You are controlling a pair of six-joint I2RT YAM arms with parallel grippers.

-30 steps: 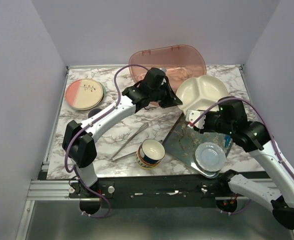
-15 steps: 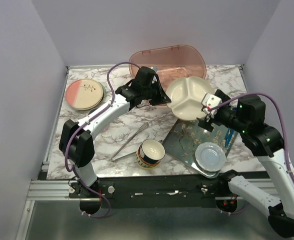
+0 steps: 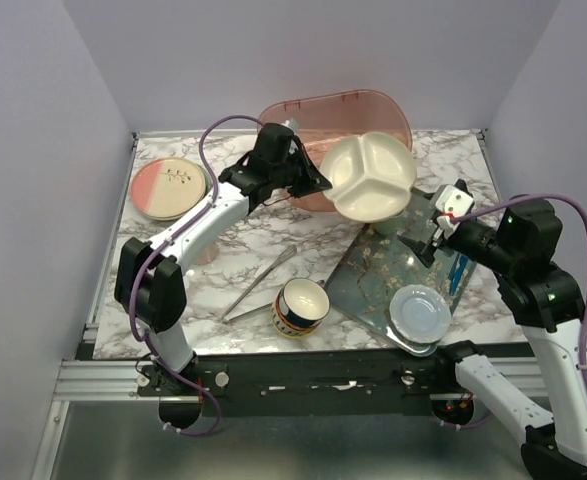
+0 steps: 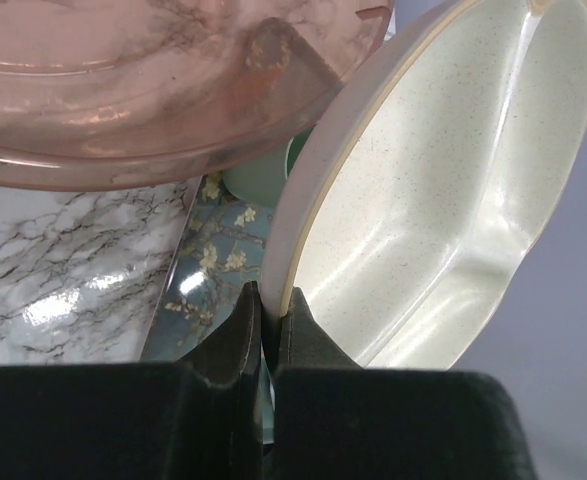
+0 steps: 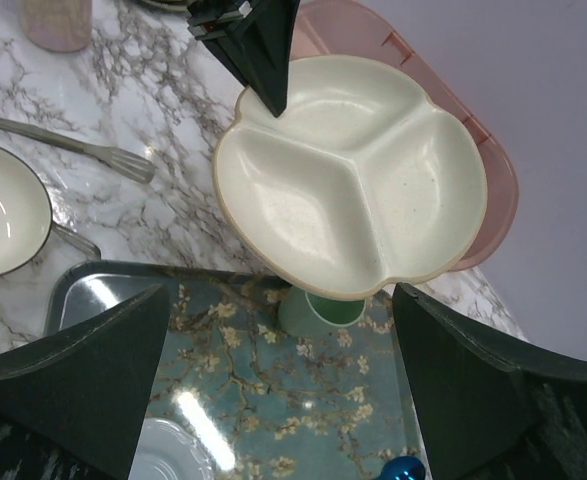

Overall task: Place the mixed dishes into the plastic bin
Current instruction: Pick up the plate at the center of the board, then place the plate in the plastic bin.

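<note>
Your left gripper (image 4: 268, 322) is clenched on the rim of the cream three-compartment ceramic dish (image 3: 368, 178), held aloft just near of the translucent pink plastic bin (image 3: 373, 110) at far centre. Your right gripper (image 3: 435, 225) hangs released. Nothing shows inside the bin, so I judge every piece remains. Count one divided dish, one pink-and-cream plate (image 3: 163, 188) on one mint-green plate (image 3: 205, 180) at left, one navy bowl in one yellow patterned bowl (image 3: 300, 305), one pale saucer (image 3: 420, 312) and one green cup (image 5: 318, 310).
</note>
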